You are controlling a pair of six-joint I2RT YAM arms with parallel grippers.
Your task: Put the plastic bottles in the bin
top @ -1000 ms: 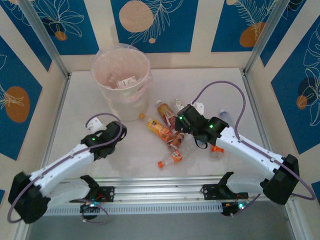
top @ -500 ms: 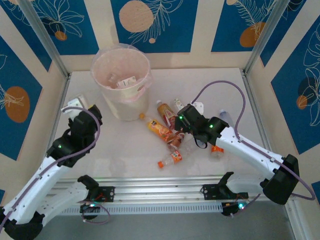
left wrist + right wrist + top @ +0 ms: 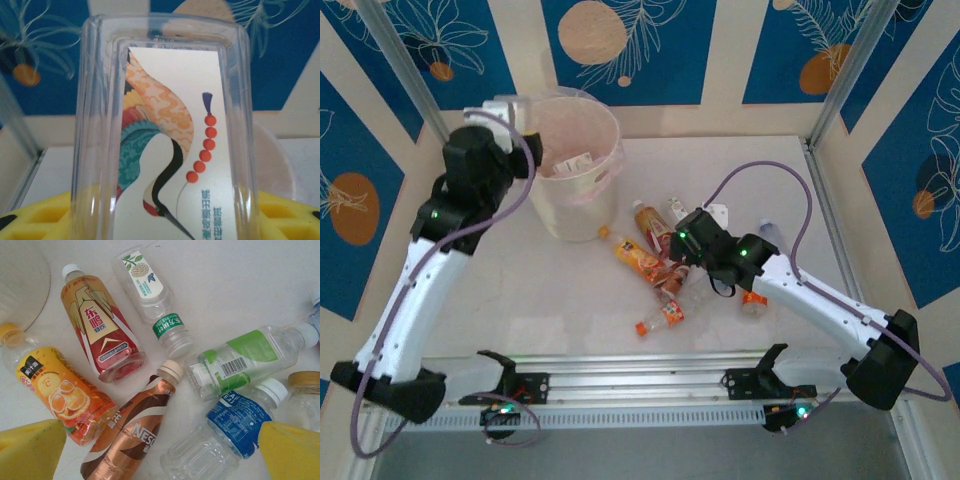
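My left gripper [image 3: 508, 108] is raised beside the left rim of the bin [image 3: 582, 205], a cream-white bucket with a pinkish liner. It is shut on a clear square plastic bottle [image 3: 165, 125] with a crane-printed label, held between the yellow fingers [image 3: 35, 220]. Some bottles [image 3: 570, 162] lie inside the bin. My right gripper [image 3: 160, 455] hangs open over a pile of plastic bottles [image 3: 660, 265] on the table: a red-label one [image 3: 100, 330], an orange one [image 3: 55, 395], a brown one [image 3: 132, 432], a green-label one [image 3: 245, 360] and a blue-label one [image 3: 240, 420].
An orange-capped bottle [image 3: 660, 318] lies apart toward the front edge. Two more bottles [image 3: 752, 300] [image 3: 770, 230] lie by the right arm. Metal posts and patterned walls close in the table on three sides.
My left arm has swung up from the front left of the table to the bin's left rim, carrying the bottle. The right arm has stayed still.
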